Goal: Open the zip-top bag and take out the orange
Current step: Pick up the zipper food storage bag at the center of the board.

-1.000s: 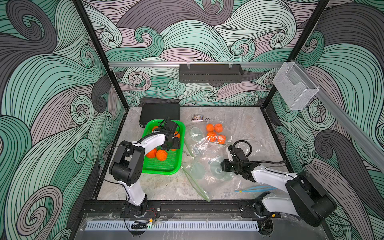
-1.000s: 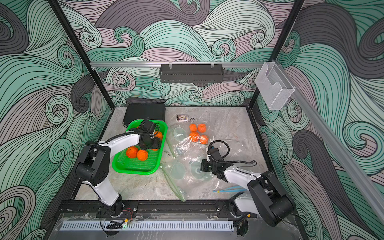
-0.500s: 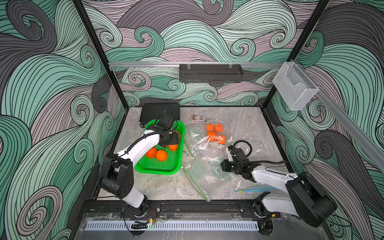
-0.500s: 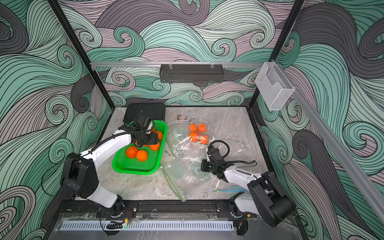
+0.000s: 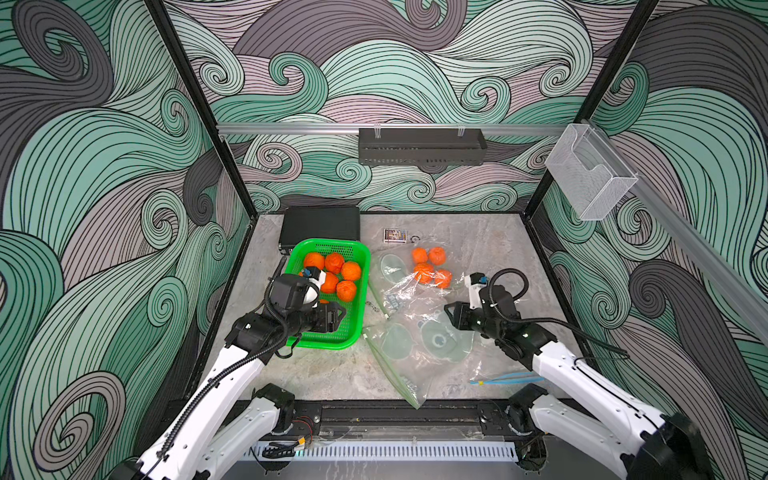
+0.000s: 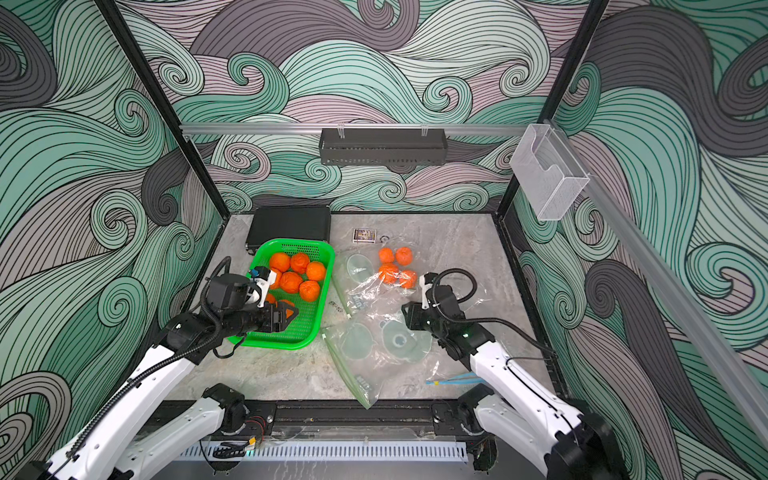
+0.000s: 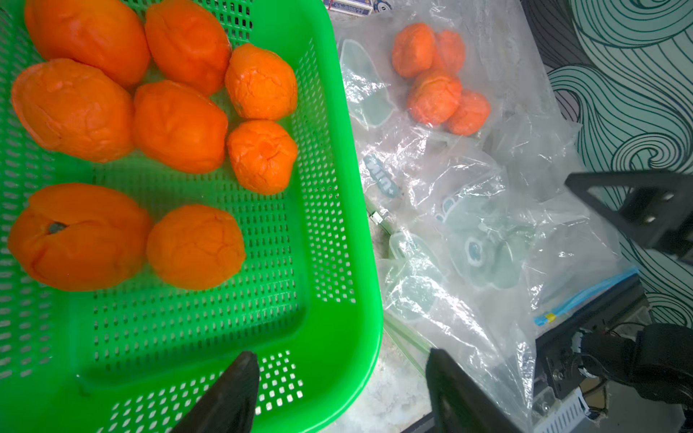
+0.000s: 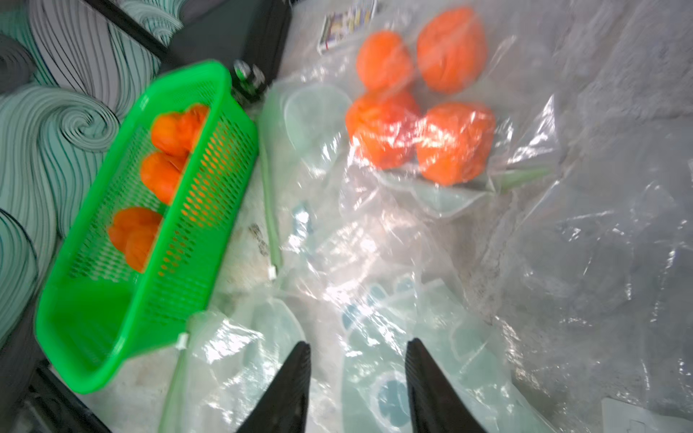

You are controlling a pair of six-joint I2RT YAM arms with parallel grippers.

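Observation:
A clear zip-top bag (image 5: 446, 259) lies at the middle back of the table with several oranges (image 5: 429, 267) inside; they also show through the plastic in the right wrist view (image 8: 412, 123). My right gripper (image 5: 449, 318) is open and raised over crumpled empty bags (image 5: 415, 345), in front of the oranges. Nothing sits between its fingertips (image 8: 359, 345) but flat plastic beneath. My left gripper (image 5: 338, 318) is open and empty over the near right corner of a green basket (image 5: 328, 343). The basket holds several loose oranges (image 7: 180, 127).
A black box (image 5: 320, 224) stands behind the basket. A small printed card box (image 5: 395, 235) lies at the back. A bag with a blue zip strip (image 5: 507, 379) lies near the front right. A black tray (image 5: 422, 146) and a clear holder (image 5: 590, 178) hang on the walls.
My right gripper has opened from shut while staying over the empty bags. My left arm has drawn back from the far part of the basket to its near corner.

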